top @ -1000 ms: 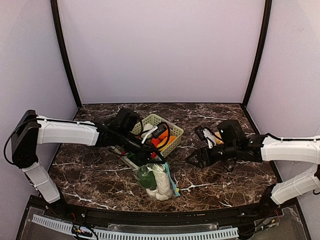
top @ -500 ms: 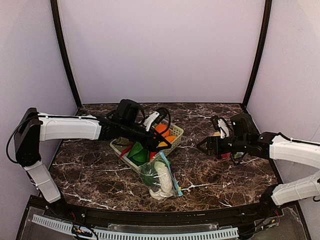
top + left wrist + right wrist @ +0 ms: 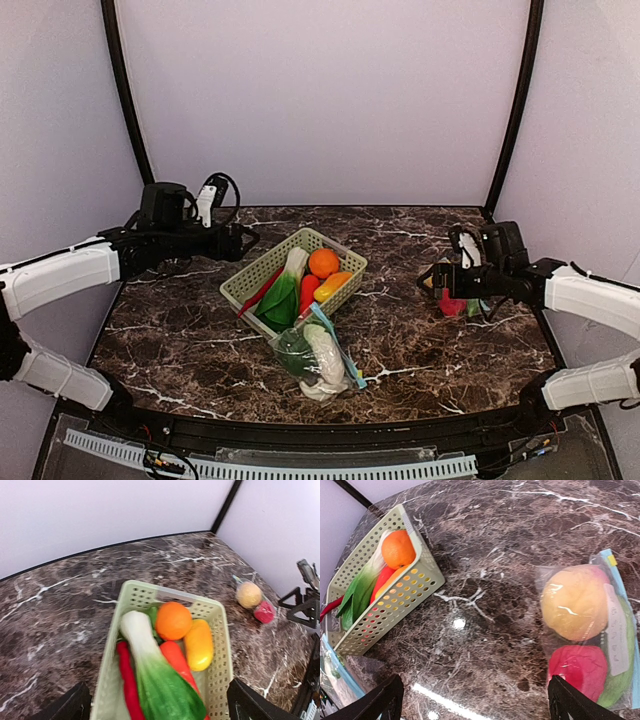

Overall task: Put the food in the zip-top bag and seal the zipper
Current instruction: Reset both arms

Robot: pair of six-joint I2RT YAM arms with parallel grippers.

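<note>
Top view: left gripper [image 3: 236,241] has its jaws spread wide with nothing between them. The basket [image 3: 243,283] sits on the marble table [image 3: 180,330] ahead of and below the tips, apart from them. It holds the orange [image 3: 323,263], leafy greens [image 3: 280,298] and red chilli [image 3: 259,292]. The radish bag [image 3: 345,362] lies beyond the basket from those jaws, touching its near corner, with the white radish [image 3: 324,358] inside. Right gripper [image 3: 433,280] is likewise open wide and grips nothing. The peach bag [image 3: 468,306] lies just beside its tips, with the red apple [image 3: 450,304] showing through. Left wrist view: the fingertips [image 3: 75,705] stand at opposite edges of the frame, with no contact on either. The basket is straight ahead, centred between them, with the orange, a yellow piece [image 3: 199,644] and a red-orange piece [image 3: 175,656] toward the right finger and the chilli toward the left finger. The peach bag is well off to the right-finger side. Right wrist view: the fingertips [image 3: 380,700] are equally far apart and bare. The peach bag lies ahead of the right finger, with the peach [image 3: 572,602] farther from the jaws than the apple. The basket is ahead of the left finger, well apart from the bag. I cannot tell whether either bag's zipper is sealed.
</note>
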